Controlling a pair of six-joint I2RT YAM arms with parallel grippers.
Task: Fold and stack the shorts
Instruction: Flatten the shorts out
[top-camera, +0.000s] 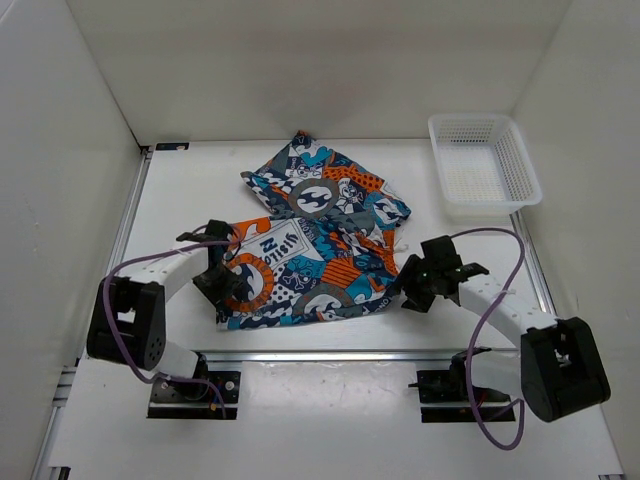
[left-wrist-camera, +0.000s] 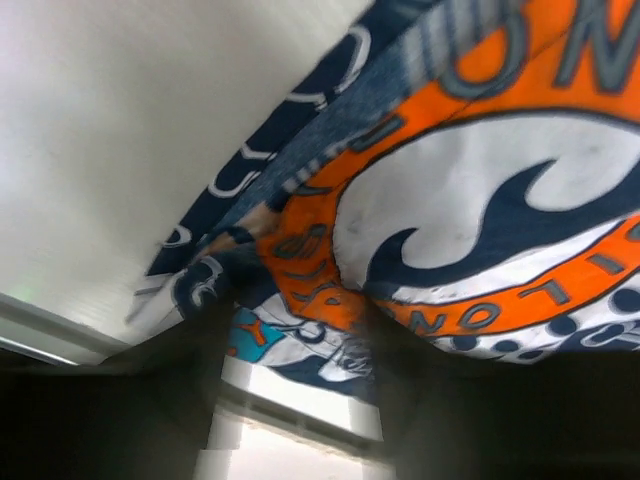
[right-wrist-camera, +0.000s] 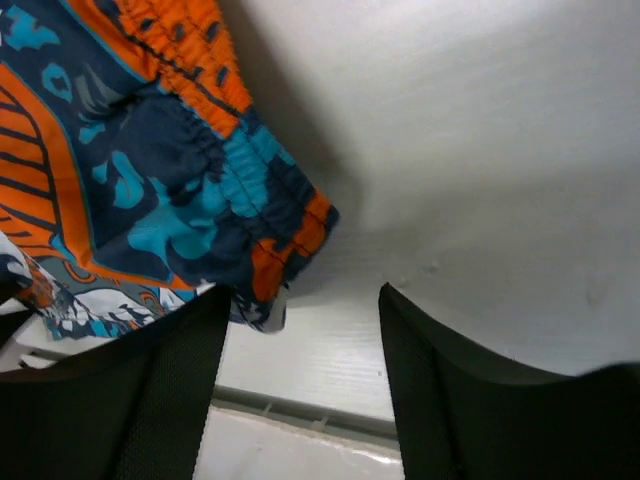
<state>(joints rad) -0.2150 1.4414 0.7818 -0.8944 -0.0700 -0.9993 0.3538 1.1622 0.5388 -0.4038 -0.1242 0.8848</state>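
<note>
One pair of graffiti-print shorts lies on the white table. One leg (top-camera: 325, 190) lies crumpled at the back. The other leg (top-camera: 310, 270) is spread in front of it. My left gripper (top-camera: 222, 283) is low at the front leg's left edge. In the left wrist view it (left-wrist-camera: 300, 350) is open, with the orange and blue fabric (left-wrist-camera: 480, 200) reaching in between the fingers. My right gripper (top-camera: 412, 290) is at the shorts' right edge. It (right-wrist-camera: 300, 330) is open and empty, and the elastic waistband corner (right-wrist-camera: 270, 240) lies just beside its left finger (right-wrist-camera: 150, 400).
A white plastic mesh basket (top-camera: 470, 120) stands at the back right corner. White walls close in the table on the left, back and right. A metal rail (top-camera: 330, 352) runs along the table's near edge.
</note>
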